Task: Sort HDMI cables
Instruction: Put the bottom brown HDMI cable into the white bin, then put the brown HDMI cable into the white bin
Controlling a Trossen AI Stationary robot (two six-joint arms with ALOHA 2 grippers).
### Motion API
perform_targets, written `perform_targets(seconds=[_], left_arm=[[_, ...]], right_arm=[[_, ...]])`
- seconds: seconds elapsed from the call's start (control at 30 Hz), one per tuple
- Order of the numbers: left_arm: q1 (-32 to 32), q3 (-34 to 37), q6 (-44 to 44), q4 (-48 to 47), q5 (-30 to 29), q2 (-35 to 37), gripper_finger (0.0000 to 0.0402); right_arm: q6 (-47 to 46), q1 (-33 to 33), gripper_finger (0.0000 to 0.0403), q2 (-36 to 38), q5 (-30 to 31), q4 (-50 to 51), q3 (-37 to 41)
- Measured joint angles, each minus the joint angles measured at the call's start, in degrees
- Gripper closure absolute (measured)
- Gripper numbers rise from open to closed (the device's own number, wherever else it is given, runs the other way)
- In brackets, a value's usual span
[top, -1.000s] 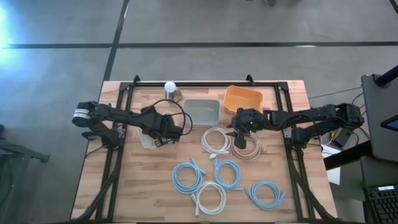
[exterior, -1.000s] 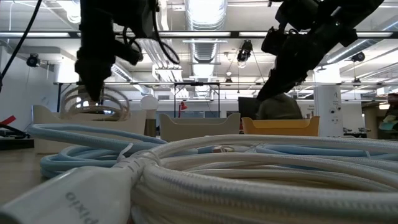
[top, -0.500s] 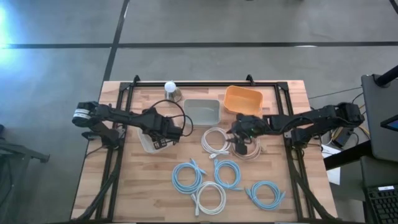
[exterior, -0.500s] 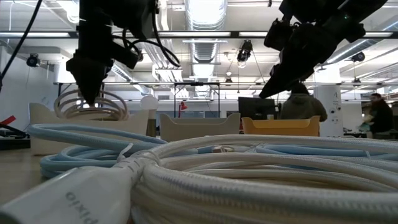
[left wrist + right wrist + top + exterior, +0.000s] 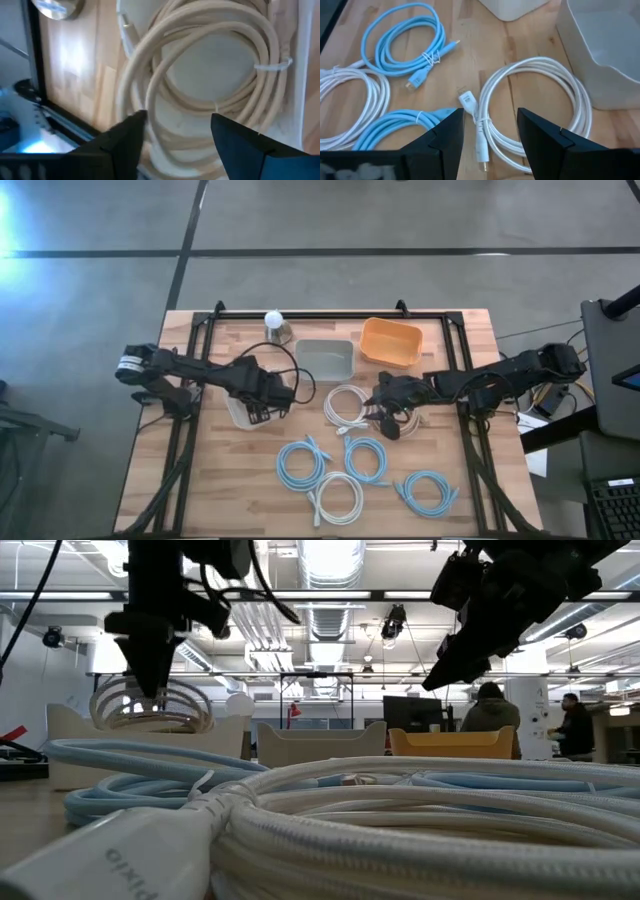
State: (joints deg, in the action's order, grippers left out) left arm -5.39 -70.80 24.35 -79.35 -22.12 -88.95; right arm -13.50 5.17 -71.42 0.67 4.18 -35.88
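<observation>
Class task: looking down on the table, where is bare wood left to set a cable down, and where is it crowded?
Bare wood: the table's near-left corner beside the leftmost light blue coil, and the near-right corner past another blue coil. Crowded: the middle, where coils lie between both grippers, and the bins behind.

We see a beige coiled cable (image 5: 215, 75) beyond our dark left fingers (image 5: 125, 137), and a white coiled cable (image 5: 540, 110) plus light blue coils (image 5: 405, 42) beyond the right fingers (image 5: 540, 132), on a pale wood-grain table (image 5: 470, 45).
</observation>
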Motion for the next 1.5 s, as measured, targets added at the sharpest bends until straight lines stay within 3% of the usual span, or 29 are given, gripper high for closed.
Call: perform_targets(seconds=[0.17,0.4,0.53,0.77,0.97,1.07,1.4,1.5], left_arm=[[0.02,-3.23,-3.08,-1.49,-0.69,0.21,0.0158],[-0.15,-3.42,-6.77,4.3,0.45,0.27,0.0164],[-0.76,-3.46,-9.81,11.35,0.5,0.27,0.0168],[-1.06,-3.23,-23.43,30.41,-0.89,0.27,0.0175],[-0.95,-3.05,-26.16,37.55,-0.9,0.27,0.0174],[-0.94,-2.98,-26.16,38.52,-0.91,0.27,0.0175],[-0.91,-0.5,-29.24,41.51,-0.89,0.27,0.0175],[-0.91,0.77,-30.14,42.57,-0.88,0.27,0.0174]], right_arm=[[-0.07,0.24,0.0225,0.0,1.01,-0.3,0.0],[-3.23,0.24,0.023,0.0,1.03,-1.11,0.0],[-3.91,0.35,0.0238,0.0,1.03,-1.96,0.0],[-2.59,0.35,0.0237,0.0,1.13,2.82,0.0],[-6.69,-0.02,0.022,0.0,14.73,20.86,-0.02],[-10.38,0.04,0.0208,-0.39,15.8,24.99,0.19],[-11.56,-4.06,0.017,-10.47,15.45,25.66,0.9],[-11.93,-6.3,0.0168,-13.93,12.36,25.64,0.37]])
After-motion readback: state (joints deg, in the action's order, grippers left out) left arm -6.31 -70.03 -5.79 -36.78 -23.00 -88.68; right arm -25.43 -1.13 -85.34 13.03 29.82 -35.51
